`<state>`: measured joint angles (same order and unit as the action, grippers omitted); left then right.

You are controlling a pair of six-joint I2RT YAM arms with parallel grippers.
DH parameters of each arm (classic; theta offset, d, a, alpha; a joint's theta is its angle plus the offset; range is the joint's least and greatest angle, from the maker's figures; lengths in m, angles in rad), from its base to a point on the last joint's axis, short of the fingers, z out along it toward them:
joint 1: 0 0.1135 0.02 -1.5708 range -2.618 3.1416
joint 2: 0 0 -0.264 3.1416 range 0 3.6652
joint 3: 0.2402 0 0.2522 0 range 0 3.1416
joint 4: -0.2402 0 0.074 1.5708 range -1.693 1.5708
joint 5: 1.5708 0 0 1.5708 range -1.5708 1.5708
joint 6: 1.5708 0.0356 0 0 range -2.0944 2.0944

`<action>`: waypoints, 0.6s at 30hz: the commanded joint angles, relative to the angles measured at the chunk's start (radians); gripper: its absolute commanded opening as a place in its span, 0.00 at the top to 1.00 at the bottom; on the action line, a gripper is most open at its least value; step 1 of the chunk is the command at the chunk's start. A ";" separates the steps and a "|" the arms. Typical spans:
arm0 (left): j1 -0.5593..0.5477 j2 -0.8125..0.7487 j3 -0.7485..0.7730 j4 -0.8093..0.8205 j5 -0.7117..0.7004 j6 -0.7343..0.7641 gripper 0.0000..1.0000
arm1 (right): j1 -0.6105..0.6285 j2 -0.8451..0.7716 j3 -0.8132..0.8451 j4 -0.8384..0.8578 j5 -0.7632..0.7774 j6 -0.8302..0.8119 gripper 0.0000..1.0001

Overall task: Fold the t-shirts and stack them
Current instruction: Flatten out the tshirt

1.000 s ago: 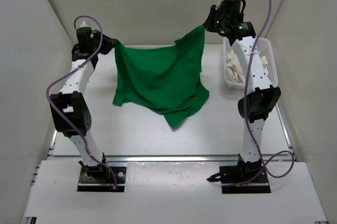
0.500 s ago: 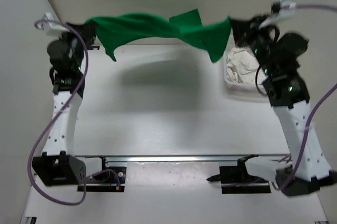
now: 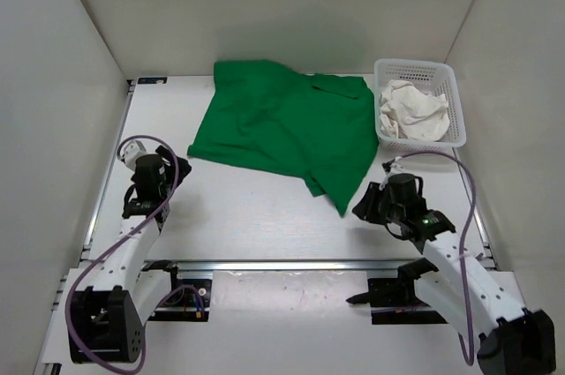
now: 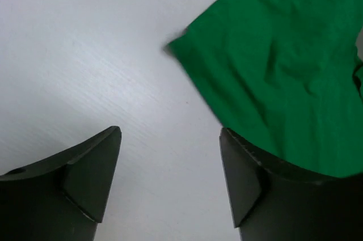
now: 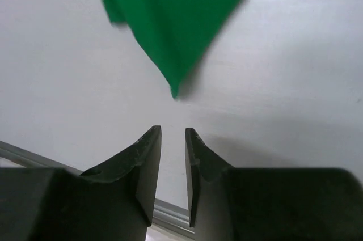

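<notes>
The bright green t-shirt (image 3: 287, 128) lies spread on the table, rumpled, with one corner pointing toward the front right. My left gripper (image 3: 181, 167) sits low beside its left corner, open wide with only bare table between the fingers (image 4: 170, 133); the green cloth (image 4: 283, 65) lies just past the right finger. My right gripper (image 3: 364, 207) is low, just short of the shirt's front corner (image 5: 170, 25). Its fingers (image 5: 173, 130) stand a narrow gap apart with nothing between them. An off-white t-shirt (image 3: 410, 110) is bunched in the basket.
The white mesh basket (image 3: 456, 115) stands at the back right against the wall. White walls close in the table on three sides. A metal rail (image 3: 291, 263) runs along the front edge between the arm bases.
Both arms have swung down from high at the back to low near the front. The green shirt, stretched in the air between the grippers, has been let go and now lies on the table.
</notes>
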<state>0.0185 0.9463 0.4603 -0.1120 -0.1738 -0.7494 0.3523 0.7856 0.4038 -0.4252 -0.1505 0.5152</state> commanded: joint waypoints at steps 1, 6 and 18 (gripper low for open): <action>-0.051 -0.057 0.071 -0.023 -0.071 0.051 0.24 | -0.042 -0.091 0.095 -0.019 -0.023 0.040 0.77; 0.007 0.081 0.046 0.127 0.013 -0.014 0.47 | -0.131 -0.063 0.095 -0.001 -0.086 -0.003 0.73; 0.055 0.472 0.155 0.187 0.129 -0.126 0.46 | 0.047 -0.019 0.089 0.106 -0.003 0.014 0.76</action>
<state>0.0586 1.3663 0.5617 0.0319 -0.0891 -0.8261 0.3927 0.7692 0.4919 -0.3836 -0.1692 0.5240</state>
